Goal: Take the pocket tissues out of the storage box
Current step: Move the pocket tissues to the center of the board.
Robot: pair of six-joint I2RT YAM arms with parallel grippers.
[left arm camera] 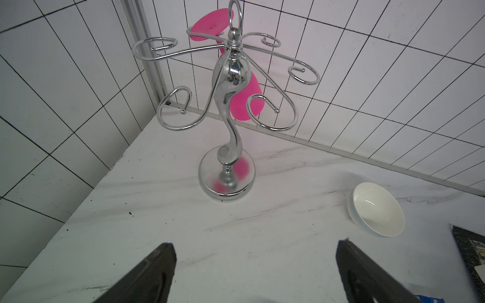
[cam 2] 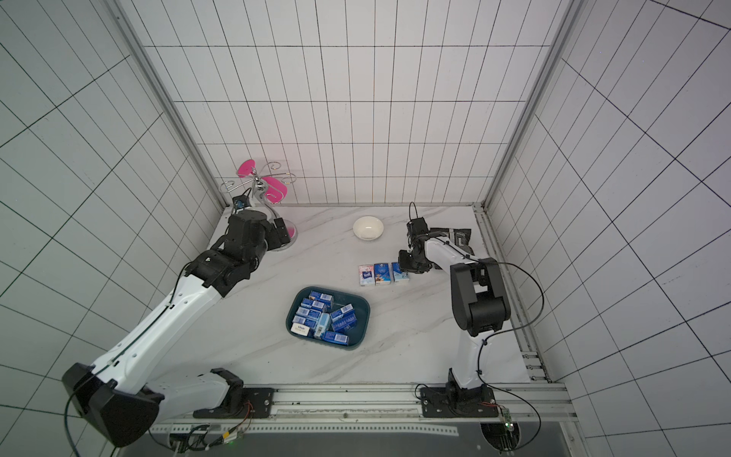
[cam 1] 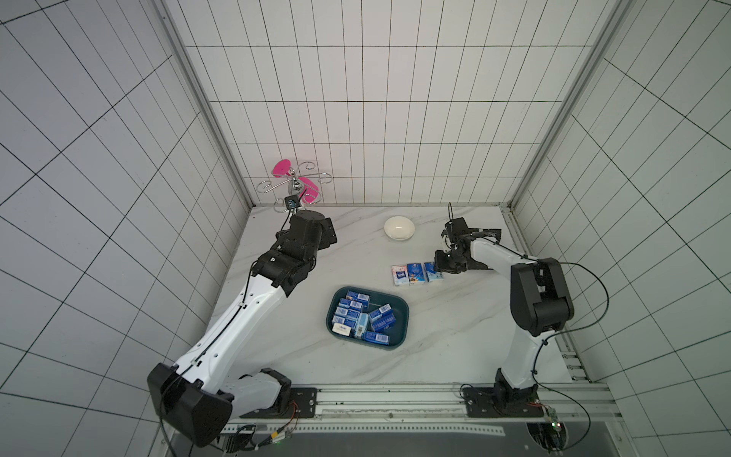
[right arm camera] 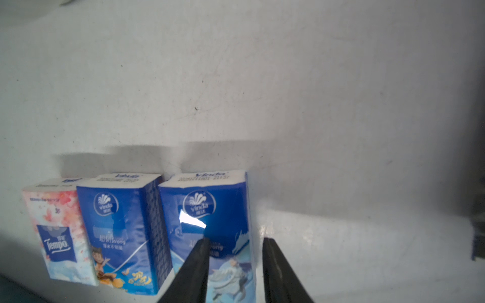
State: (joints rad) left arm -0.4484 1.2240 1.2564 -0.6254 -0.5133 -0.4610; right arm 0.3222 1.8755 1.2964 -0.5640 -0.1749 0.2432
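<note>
The dark teal storage box (cam 1: 400, 301) (cam 2: 362, 305) sits mid-table, holding several blue pocket tissues (cam 1: 358, 316) (cam 2: 321, 316) with barcode labels. Three packs lie in a row on the table behind it: a pinkish-white one (cam 1: 399, 275) (right arm camera: 57, 230), a blue one (cam 1: 415, 273) (right arm camera: 120, 230) and another blue one (cam 1: 430, 272) (right arm camera: 210, 210). My right gripper (cam 1: 441, 265) (right arm camera: 236, 239) hovers at that last pack's right edge. Its jaws are partly apart and grip nothing. My left gripper (cam 1: 328, 233) (left arm camera: 254, 244) stands wide open and empty over the far left of the table.
A white bowl (cam 1: 399, 228) (left arm camera: 378, 210) stands at the back centre. A chrome stand (cam 1: 294, 186) (left arm camera: 228, 110) with pink cups fills the back left corner, just ahead of my left gripper. A black foil packet (cam 2: 459, 237) lies at the back right under my right arm.
</note>
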